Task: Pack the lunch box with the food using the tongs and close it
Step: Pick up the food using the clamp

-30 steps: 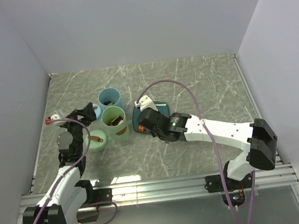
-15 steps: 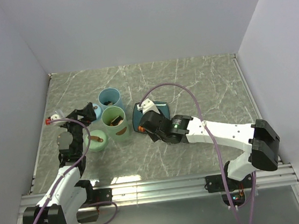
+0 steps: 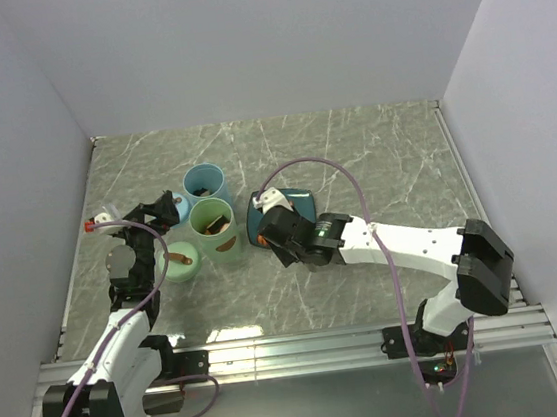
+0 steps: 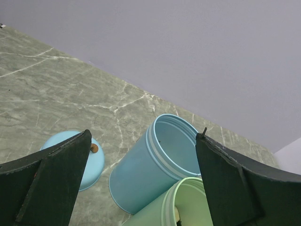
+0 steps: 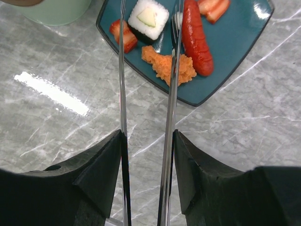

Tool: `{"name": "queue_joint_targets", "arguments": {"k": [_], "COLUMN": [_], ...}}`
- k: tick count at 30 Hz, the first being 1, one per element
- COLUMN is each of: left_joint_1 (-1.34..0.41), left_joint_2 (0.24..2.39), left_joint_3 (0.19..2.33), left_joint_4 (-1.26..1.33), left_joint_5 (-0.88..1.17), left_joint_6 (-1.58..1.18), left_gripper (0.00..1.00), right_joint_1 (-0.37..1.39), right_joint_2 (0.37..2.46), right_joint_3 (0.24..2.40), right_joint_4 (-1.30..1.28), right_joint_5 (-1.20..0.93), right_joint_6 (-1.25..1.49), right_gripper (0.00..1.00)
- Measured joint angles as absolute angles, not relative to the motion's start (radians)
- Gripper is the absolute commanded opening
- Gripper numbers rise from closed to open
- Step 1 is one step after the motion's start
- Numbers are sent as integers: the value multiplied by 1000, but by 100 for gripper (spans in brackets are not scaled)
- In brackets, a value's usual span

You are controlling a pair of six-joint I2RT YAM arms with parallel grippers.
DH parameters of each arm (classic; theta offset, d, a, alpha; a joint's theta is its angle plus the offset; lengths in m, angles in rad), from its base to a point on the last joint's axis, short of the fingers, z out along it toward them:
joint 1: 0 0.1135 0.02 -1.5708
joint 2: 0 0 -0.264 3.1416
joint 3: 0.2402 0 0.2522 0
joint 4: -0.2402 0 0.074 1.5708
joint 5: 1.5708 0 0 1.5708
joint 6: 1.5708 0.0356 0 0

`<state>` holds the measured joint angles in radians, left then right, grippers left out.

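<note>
Marble tabletop (image 3: 354,160); right fingers (image 5: 94,174) clamp tongs (image 5: 121,94), lengthwise along fingers, tips over plate (image 5: 235,56); left fingers (image 4: 51,183) apart.

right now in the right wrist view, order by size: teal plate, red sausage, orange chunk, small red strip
1. teal plate
2. red sausage and orange chunk, too alike to rank
3. small red strip, smallest

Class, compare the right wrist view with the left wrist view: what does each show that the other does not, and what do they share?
Right wrist only: the right gripper shut on the tongs, whose arms reach over a teal plate holding a sushi roll, a red sausage and an orange chunk.
Left wrist only: the open left gripper, a blue container and a blue lid.
Both: the green container and the marble table.
</note>
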<state>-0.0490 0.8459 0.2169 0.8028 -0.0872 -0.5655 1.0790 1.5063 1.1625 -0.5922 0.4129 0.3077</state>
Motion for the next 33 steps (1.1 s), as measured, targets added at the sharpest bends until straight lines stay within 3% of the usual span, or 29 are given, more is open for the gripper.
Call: {"name": "queue_joint_targets", "arguments": {"k": [9,16,33], "left_joint_1": [-49,-49,-49], "left_joint_2": [846,846,846], "left_joint_3": [217,217,217], "left_joint_4": [803,803,803], "left_joint_5": [-87,-87,-87], "left_joint_6": [-566,-566,-566], "left_gripper": [99,100,99], "right_joint_1": [1044,1027,1028], "right_joint_2": [1544,1559,1447], "right_joint_3": [1163,1176,1293], "right_joint_4": [-589,-588,-590], "right_joint_5": [372,365,439], "right_joint_6": [317,316,248], "right_gripper": [51,41,41]}}
